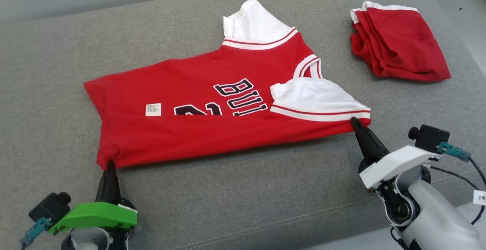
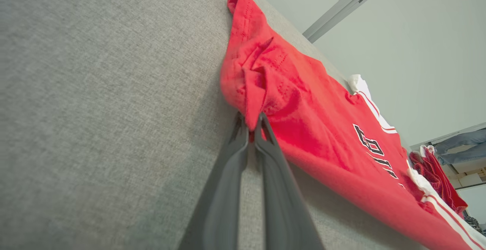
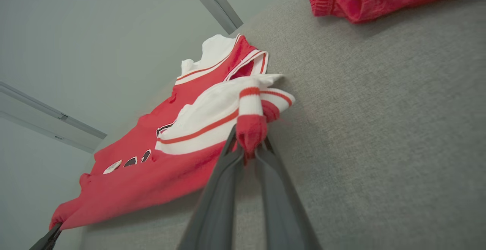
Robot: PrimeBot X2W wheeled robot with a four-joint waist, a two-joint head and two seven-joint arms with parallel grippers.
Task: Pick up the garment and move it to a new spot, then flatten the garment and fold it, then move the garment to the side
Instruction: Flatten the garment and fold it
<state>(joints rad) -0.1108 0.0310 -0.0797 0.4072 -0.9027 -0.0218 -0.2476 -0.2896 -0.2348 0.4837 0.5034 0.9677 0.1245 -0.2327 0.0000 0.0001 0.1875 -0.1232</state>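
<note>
Left tool and right tool each in a pinch on the jersey

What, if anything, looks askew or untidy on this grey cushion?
The red jersey lies slanted, its near edge folded over the lettering and a white sleeve flipped onto the chest. The other red garment at far right sits loosely bunched.
</note>
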